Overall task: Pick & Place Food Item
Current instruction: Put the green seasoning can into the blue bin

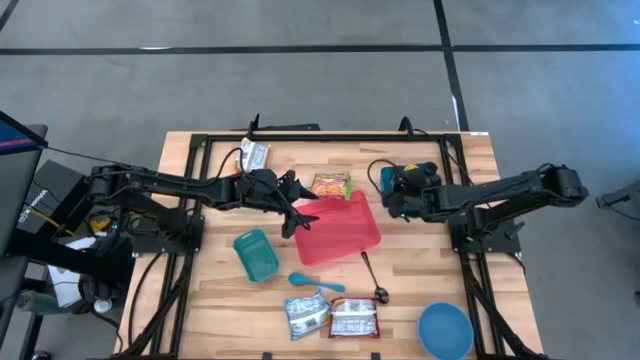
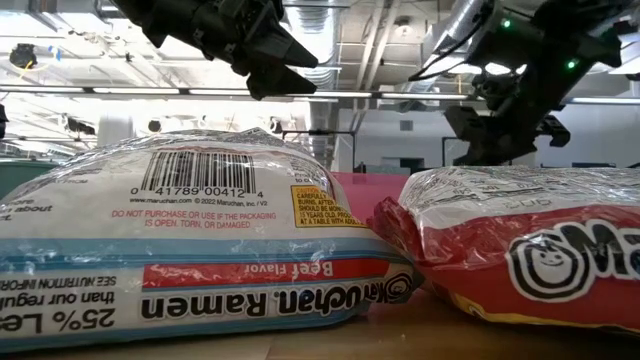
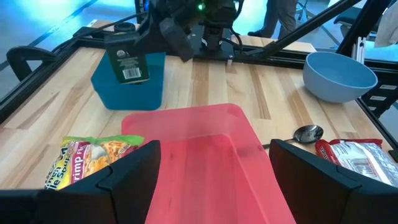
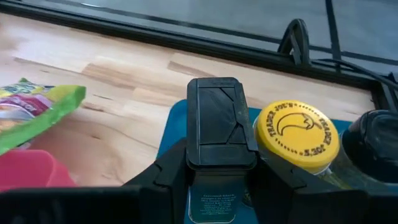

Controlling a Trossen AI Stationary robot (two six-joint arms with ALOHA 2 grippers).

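Wooden slat table on a grey floor, with a black frame bolted around most of its top. Left arm reaches in from the left side, stretched almost flat across the table, and the left gripper hangs over the back-left corner of the red tray with its fingers spread wide, nothing between them. In the left wrist view the tray runs right up between the two fingers.

Right arm comes in from the right side, elbow bent, and the right gripper sits over the blue bin at the back of the table. It's clamped on a dark green carton, which you can see in the left wrist view hanging above the bin. A jar with a yellow lid sits in the bin just beside the carton.

Shrimp ramen pack lies just behind the tray, between the two grippers. Two more ramen packs are at the front edge, with a blue bowl near them.
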